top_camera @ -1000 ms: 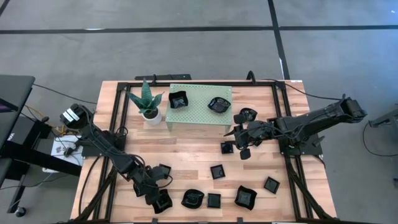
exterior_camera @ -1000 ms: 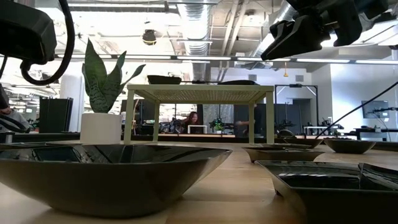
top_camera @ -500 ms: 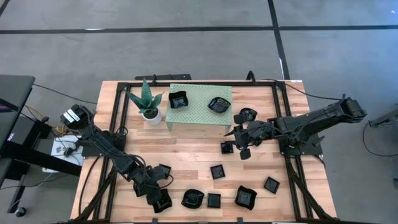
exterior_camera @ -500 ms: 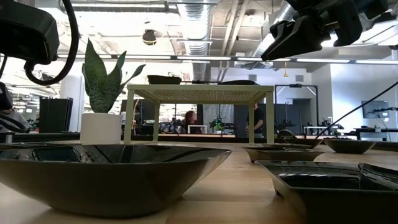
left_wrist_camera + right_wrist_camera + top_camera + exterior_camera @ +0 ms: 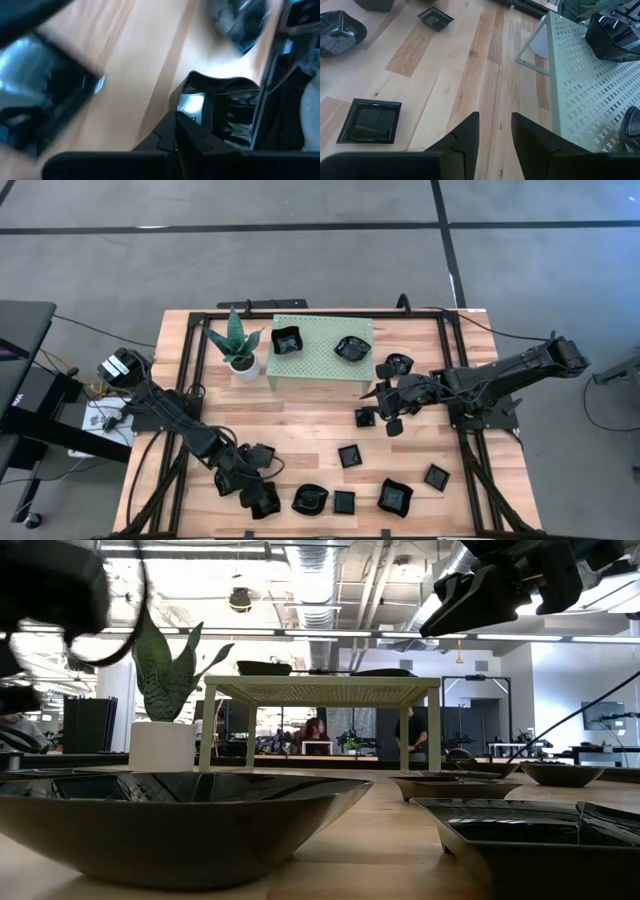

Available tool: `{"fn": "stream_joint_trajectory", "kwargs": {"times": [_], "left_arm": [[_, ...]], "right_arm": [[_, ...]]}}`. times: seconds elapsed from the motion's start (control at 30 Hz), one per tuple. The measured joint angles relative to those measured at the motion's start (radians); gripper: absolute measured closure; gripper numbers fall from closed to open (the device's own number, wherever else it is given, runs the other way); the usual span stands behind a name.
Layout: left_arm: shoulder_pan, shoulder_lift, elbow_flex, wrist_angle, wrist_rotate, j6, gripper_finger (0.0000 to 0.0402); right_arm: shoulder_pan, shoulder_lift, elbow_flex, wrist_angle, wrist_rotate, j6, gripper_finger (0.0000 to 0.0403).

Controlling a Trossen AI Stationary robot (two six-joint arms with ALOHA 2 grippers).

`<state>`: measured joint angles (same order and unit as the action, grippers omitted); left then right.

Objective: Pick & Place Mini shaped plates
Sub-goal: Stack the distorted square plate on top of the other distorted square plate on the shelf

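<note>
Count from high view:

- Mini shaped plates on pale green perforated stand (image 5: 322, 348): two, one lobed (image 5: 287, 339), one wavy (image 5: 352, 348).
- Plates on wooden table (image 5: 300, 420): about nine visible, including one just right of stand (image 5: 397, 365), small squares (image 5: 349, 455) (image 5: 436, 476) (image 5: 344, 502), wavy ones (image 5: 310, 499) (image 5: 394, 496). Exact count near left arm unclear, plates partly hidden.
- Potted green plant (image 5: 237, 345): one.
- Stands: one.
- Robot arms: two, left gripper (image 5: 262, 498), right gripper (image 5: 385, 408).

The left hand (image 5: 262, 498) is sliding a bit along the near counter edge toward the small glossy black lobed plate (image 5: 310, 499).
</note>
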<state>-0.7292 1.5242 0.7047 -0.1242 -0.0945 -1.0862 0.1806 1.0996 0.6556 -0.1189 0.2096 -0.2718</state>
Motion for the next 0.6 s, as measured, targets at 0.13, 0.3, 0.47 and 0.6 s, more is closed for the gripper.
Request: {"fn": "stream_joint_trajectory", "kwargs": {"times": [0.13, 0.3, 0.47, 0.6], "left_arm": [[0.057, 0.000, 0.066, -0.002, -0.067, 0.176, 0.0396], [0.162, 0.000, 0.187, -0.006, -0.193, 0.412, 0.0396], [0.289, 0.000, 0.326, -0.008, -0.331, 0.681, 0.0396], [0.405, -0.001, 0.430, -0.008, -0.397, 0.816, 0.0396]], "right_arm": [[0.000, 0.000, 0.000, 0.000, 0.000, 0.000, 0.0294], [0.000, 0.000, 0.000, 0.000, 0.000, -0.036, 0.0294], [0.000, 0.000, 0.000, 0.000, 0.000, -0.052, 0.0294], [0.000, 0.000, 0.000, 0.000, 0.000, -0.052, 0.0294]]}}
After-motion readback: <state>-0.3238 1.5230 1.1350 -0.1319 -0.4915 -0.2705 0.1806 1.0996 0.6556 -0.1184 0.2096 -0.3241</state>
